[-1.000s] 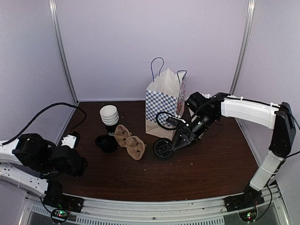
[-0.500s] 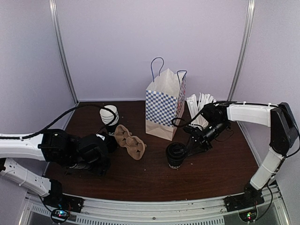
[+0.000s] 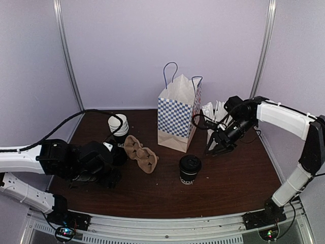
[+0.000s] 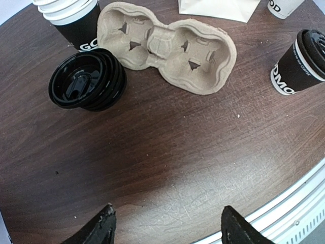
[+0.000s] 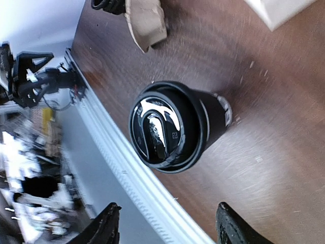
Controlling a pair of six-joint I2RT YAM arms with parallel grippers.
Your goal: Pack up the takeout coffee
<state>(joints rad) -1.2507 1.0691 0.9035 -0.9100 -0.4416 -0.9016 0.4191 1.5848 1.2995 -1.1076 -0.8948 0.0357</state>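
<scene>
Dark wood table (image 3: 228,188), lilac walls (image 3: 127,51).
I see left claw (image 4: 166,218) and right claw (image 5: 166,216) parted, empty; takeout coffee (image 3: 190,169) upright.

Checkered bag (image 3: 176,116) upright at back of table. Lidded coffee cup (image 3: 189,169) upright just in front of bag, touching nothing. Right gripper (image 3: 215,146) right of bag, apart from cup. Cardboard carrier (image 3: 141,153) left-front of bag. Cup stack (image 3: 118,127) left of bag. Left gripper (image 3: 110,176) farther left-front of bag.

takeout coffee (image 3: 190,169): small black paper cup, pale print on side, black plastic lid on. stands upright on dark wood table, near centre-right, free of any grip, near side of checkered bag.
</scene>
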